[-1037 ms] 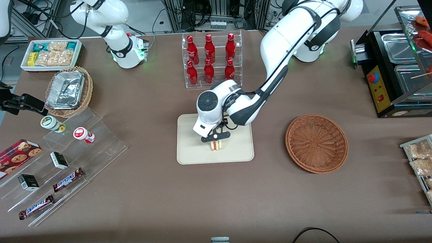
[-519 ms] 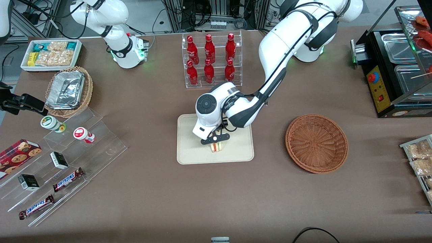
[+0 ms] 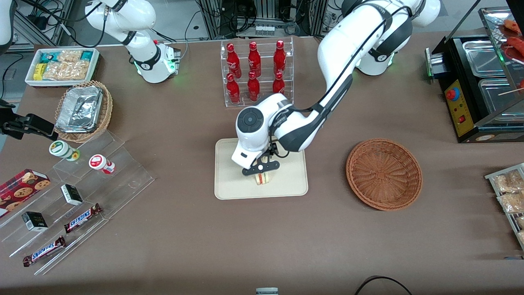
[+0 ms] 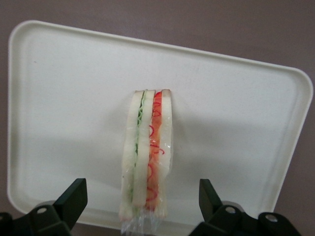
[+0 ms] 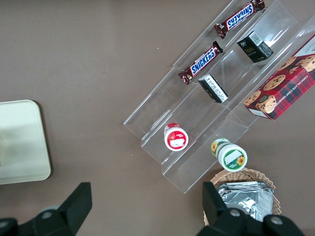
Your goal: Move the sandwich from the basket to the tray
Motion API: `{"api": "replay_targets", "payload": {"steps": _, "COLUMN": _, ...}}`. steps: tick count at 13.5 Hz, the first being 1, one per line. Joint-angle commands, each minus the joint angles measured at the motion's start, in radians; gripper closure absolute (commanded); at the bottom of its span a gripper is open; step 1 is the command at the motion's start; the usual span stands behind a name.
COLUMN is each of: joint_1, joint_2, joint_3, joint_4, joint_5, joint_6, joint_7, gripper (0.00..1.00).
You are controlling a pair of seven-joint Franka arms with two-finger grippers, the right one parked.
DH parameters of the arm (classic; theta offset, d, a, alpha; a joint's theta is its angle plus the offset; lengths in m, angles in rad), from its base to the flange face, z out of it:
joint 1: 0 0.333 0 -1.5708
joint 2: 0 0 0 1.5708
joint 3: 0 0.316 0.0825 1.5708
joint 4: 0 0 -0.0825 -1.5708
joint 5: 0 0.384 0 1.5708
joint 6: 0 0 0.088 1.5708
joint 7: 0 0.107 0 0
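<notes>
We see the sandwich standing on its edge on the tray, roughly in the tray's middle and a little toward the edge nearer the front camera. In the left wrist view the sandwich shows white bread slices with green and red filling between them, wrapped in clear film, resting on the tray. Our claw hangs just above the sandwich with its fingers spread wide, one on each side and neither touching the bread. The basket sits on the brown surface toward the working arm's end, well apart from the tray. A clear rack of red bottles stands farther from the front camera than the tray.
</notes>
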State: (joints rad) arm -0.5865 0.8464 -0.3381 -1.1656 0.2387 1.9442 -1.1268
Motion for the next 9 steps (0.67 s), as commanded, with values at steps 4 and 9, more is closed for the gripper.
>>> {"api": "replay_targets", "payload": {"steps": 4, "joint_1": 0.075, "joint_2": -0.133, "joint_3": 0.004, "joint_4": -0.025, "joint_5": 0.014, "joint_6": -0.074, "joint_7": -0.004, "gripper": 0.00}}
{"api": "replay_targets", "payload": {"steps": 9, "joint_1": 0.253, "joint_2": -0.327, "joint_3": -0.004, "joint_4": -0.256, "joint_5": -0.063, "joint_6": -0.088, "joint_7": 0.245, "gripper": 0.00}}
